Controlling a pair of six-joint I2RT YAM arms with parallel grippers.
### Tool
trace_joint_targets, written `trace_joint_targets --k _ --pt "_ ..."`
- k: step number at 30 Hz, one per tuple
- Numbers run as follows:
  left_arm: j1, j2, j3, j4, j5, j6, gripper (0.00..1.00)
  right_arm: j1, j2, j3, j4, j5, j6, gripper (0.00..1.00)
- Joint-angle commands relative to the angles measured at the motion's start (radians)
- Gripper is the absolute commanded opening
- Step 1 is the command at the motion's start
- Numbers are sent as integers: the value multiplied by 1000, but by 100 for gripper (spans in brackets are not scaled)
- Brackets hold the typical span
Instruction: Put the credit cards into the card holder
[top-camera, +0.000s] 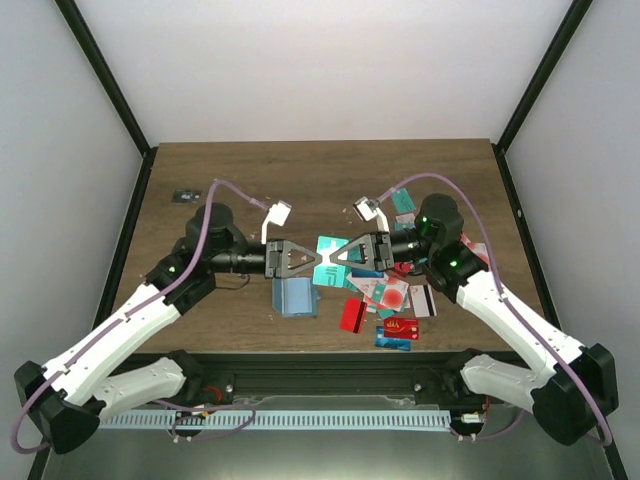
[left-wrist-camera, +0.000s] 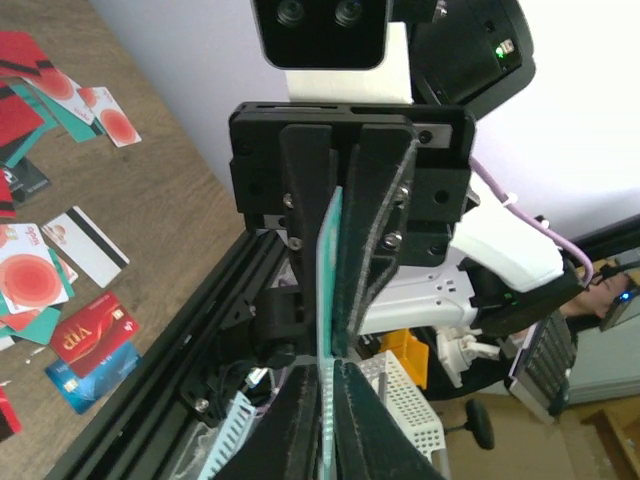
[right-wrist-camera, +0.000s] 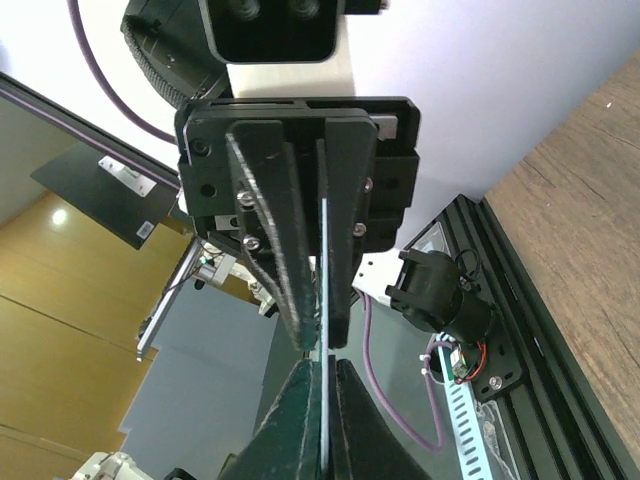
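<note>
A teal credit card (top-camera: 330, 248) hangs flat in the air over the table's middle, held from both sides. My left gripper (top-camera: 316, 257) is shut on its left end and my right gripper (top-camera: 343, 254) is shut on its right end. In the left wrist view the card (left-wrist-camera: 330, 260) runs edge-on between my left gripper's (left-wrist-camera: 330, 366) closed fingers and the right arm's fingers facing them. The right wrist view shows the same card (right-wrist-camera: 324, 280) as a thin line in my right gripper (right-wrist-camera: 323, 358). The card holder (top-camera: 293, 296) lies open on the table just below. More credit cards (top-camera: 385, 290) lie scattered to its right.
A red card (top-camera: 352, 315), a blue card (top-camera: 393, 340) and a white card with a black stripe (top-camera: 423, 300) lie near the front edge. Teal cards (top-camera: 403, 200) sit behind the right arm. A small dark object (top-camera: 184, 195) lies at the back left. A black rail (top-camera: 320, 370) borders the near edge.
</note>
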Motion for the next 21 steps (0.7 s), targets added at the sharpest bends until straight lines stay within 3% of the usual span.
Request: trace_joint_targets --k 1,3,6,7,10,13,21 --pt "-4 13 -3 -13 -2 31 4 10 6 42 29 -14 0 1" --pt "-4 16 6 -72 -46 60 4 10 9 46 -26 14 -45 9" --pt "2 15 3 -217 -132 106 4 10 26 68 -258 155 -175 40" --pt "4 11 -10 -258 -150 110 4 10 40 65 -330 210 -210 45" --pt "27 2 -72 -345 -183 154 4 10 93 19 -442 289 -249 46" --pt "58 -7 -144 -368 -201 162 4 10 115 -49 -408 295 -236 46" --pt "120 76 -268 -275 -206 153 4 42 200 -67 -370 351 -241 43"
